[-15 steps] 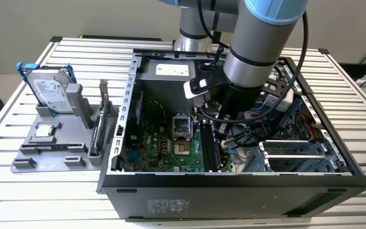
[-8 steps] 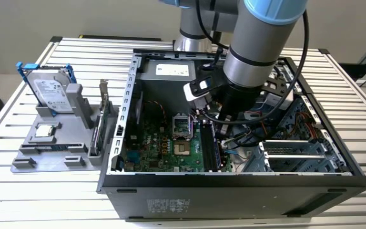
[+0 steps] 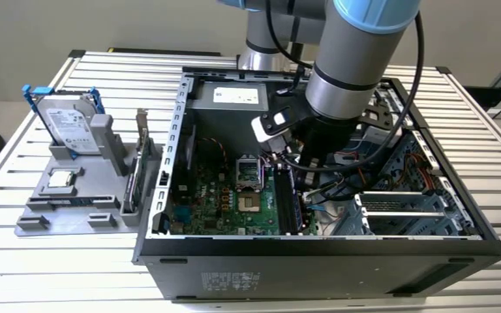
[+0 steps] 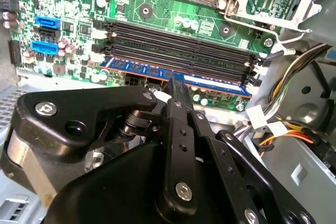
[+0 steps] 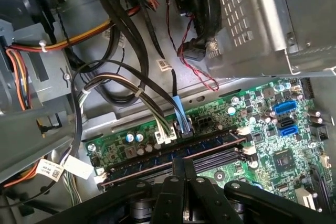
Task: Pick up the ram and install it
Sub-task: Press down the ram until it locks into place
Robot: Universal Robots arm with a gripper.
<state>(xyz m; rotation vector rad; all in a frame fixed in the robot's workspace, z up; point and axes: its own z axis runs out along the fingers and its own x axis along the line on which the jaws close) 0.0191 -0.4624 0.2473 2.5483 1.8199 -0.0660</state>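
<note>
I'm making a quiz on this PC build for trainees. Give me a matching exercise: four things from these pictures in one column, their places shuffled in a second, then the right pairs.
Things:
1. ram
2. hard drive
3. tool
4. empty CPU socket

Places:
A. standing in the grey holder, at the exterior view's left, outside the case
B. lying along the motherboard's outermost memory slot
C. on the motherboard, beside the memory slots
D. inside the case, right above the ram

Pairs: 1-B, 2-A, 3-D, 4-C

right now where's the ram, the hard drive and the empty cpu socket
ram (image 4: 157,72): second wrist view, blue board edge in its slot.
hard drive (image 3: 68,124): exterior view, silver face.
cpu socket (image 3: 247,171): exterior view, its open middle.
</note>
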